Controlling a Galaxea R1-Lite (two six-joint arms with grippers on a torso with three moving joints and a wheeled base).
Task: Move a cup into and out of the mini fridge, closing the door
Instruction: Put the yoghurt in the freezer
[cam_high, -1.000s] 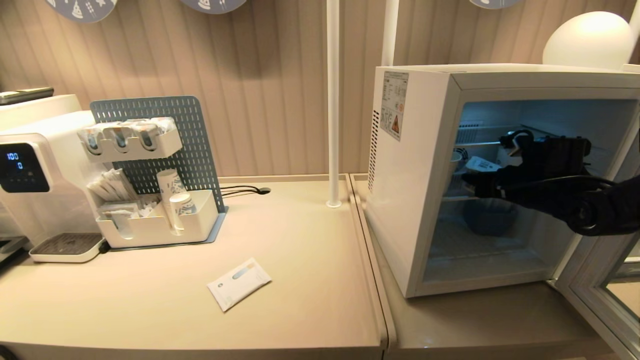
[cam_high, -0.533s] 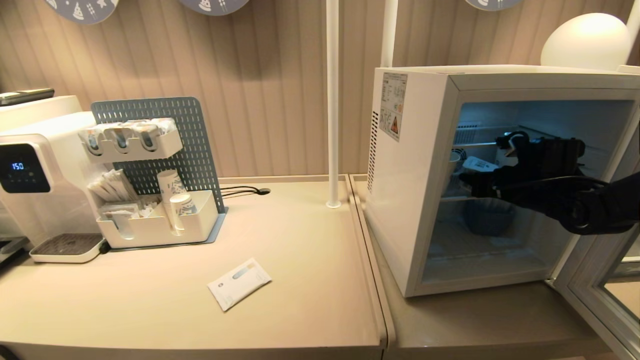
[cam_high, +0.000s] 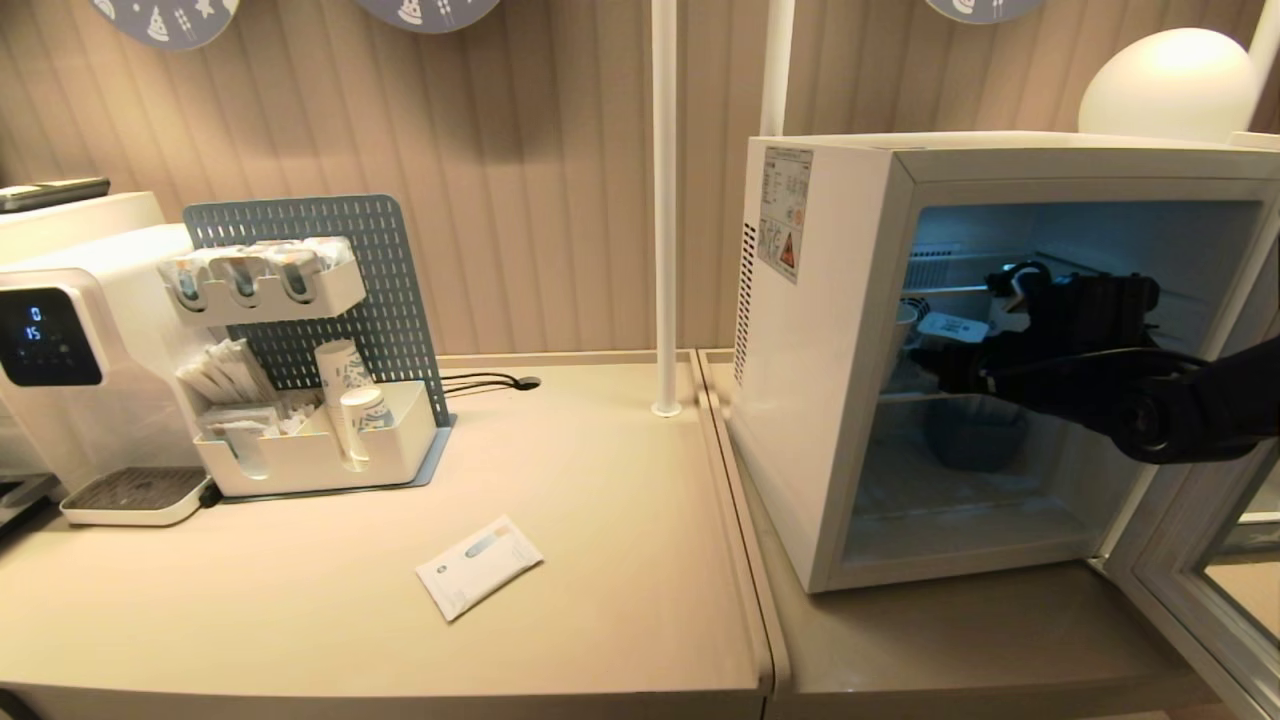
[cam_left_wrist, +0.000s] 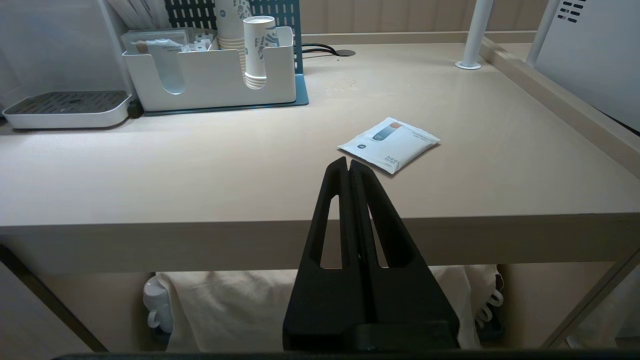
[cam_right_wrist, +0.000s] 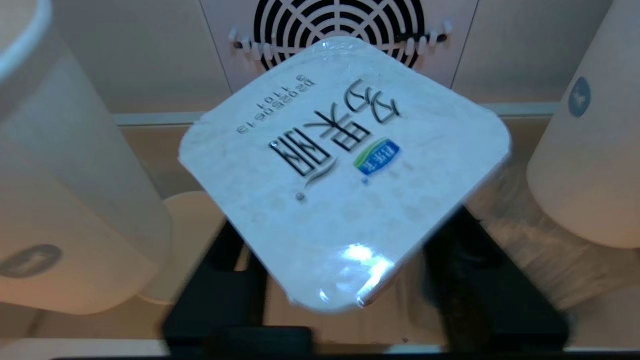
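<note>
The mini fridge (cam_high: 830, 350) stands on the right counter with its door (cam_high: 1200, 570) swung open at the lower right. My right arm reaches onto the middle shelf. The cup (cam_high: 955, 325), a small tub with a square white printed lid (cam_right_wrist: 345, 165), sits there between the fingers of my right gripper (cam_high: 945, 362). In the right wrist view the right gripper (cam_right_wrist: 345, 240) stands open, its fingers (cam_right_wrist: 235, 272) spread to either side of the tub and partly hidden under the lid. My left gripper (cam_left_wrist: 348, 162) is shut and empty, parked below the table's front edge.
Tall paper cups (cam_right_wrist: 75, 190) (cam_right_wrist: 585, 165) flank the tub on the shelf, with the fan grille (cam_right_wrist: 340, 25) behind. A blue bowl (cam_high: 975, 425) sits on the lower level. A white sachet (cam_high: 478, 566), a cup organiser (cam_high: 310, 440) and a water dispenser (cam_high: 60, 340) occupy the left table.
The right gripper's jaws have spread wider around the cup. The arm has barely shifted inside the fridge. The left arm has not moved.
</note>
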